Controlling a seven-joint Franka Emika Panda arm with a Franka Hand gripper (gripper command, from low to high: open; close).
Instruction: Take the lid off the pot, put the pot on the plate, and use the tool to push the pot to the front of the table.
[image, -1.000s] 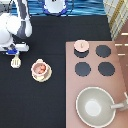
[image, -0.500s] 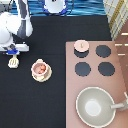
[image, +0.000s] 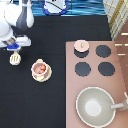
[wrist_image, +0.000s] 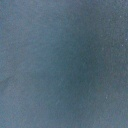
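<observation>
Since 1 second ago, the gripper (image: 15, 50) has risen with the tool (image: 15, 59) in its grip at the exterior view's left. With the lid (image: 81, 46) on the stove (image: 120, 65), the pot (image: 40, 69) sits on the plate (image: 35, 76).

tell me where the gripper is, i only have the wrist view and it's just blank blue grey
Observer: The gripper is over the table near the exterior view's left edge, just toward that view's top from the tool.
Operator: where's the lid
Observer: The lid is off the pot. It lies on the stove, on the burner nearest the exterior view's top left.
Operator: and the pot
Observer: The pot stands open on the exterior view's right of the tool, apparently on the plate.
</observation>
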